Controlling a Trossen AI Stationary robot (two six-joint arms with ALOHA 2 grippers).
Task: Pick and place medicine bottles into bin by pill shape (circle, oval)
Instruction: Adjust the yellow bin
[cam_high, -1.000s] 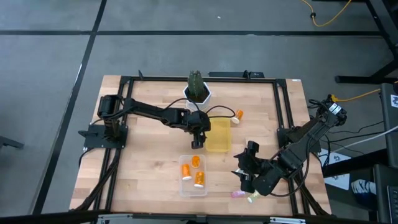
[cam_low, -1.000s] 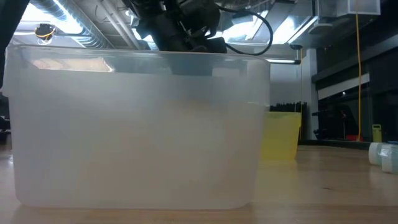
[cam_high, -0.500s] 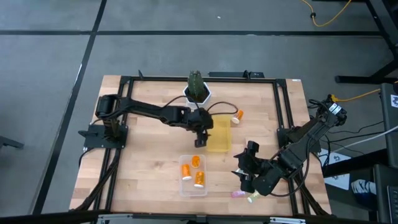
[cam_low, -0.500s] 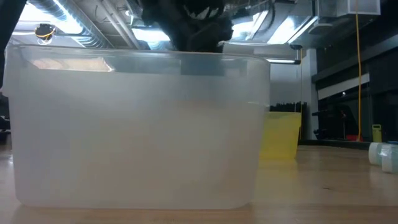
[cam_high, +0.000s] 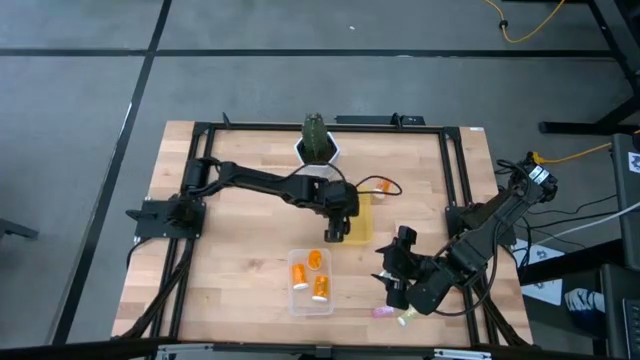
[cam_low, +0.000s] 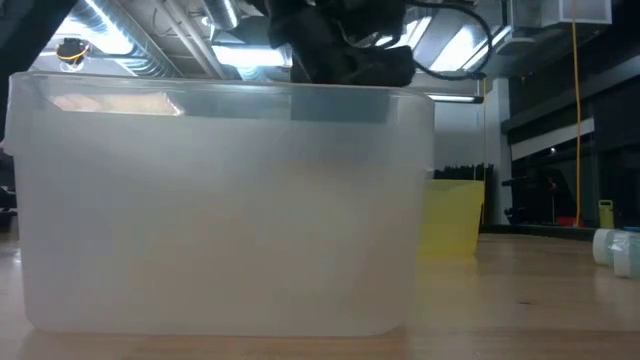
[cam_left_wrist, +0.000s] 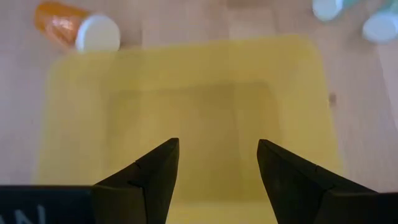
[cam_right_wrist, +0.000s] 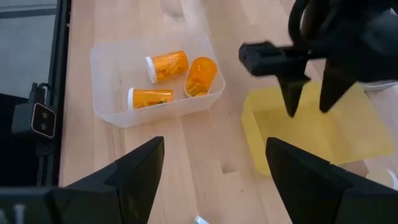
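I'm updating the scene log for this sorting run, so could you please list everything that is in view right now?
Clear bin: one, translucent, near the table's front edge, centre.
Orange bottles in the clear bin: three, orange with white caps, two lying on their sides, one standing upside down.
Yellow bin: one, translucent yellow, mid-table beyond the clear bin, empty under the left gripper.
Loose orange bottle: one, white cap, lying beside the yellow bin.
Pale bottles: two showing in the high view, pink and pale green, at the front edge by the right gripper.
Plant pot: one, white with a green plant, at the table's back.
Left gripper: open, empty, over the yellow bin.
Right gripper: open, empty, at the front right.
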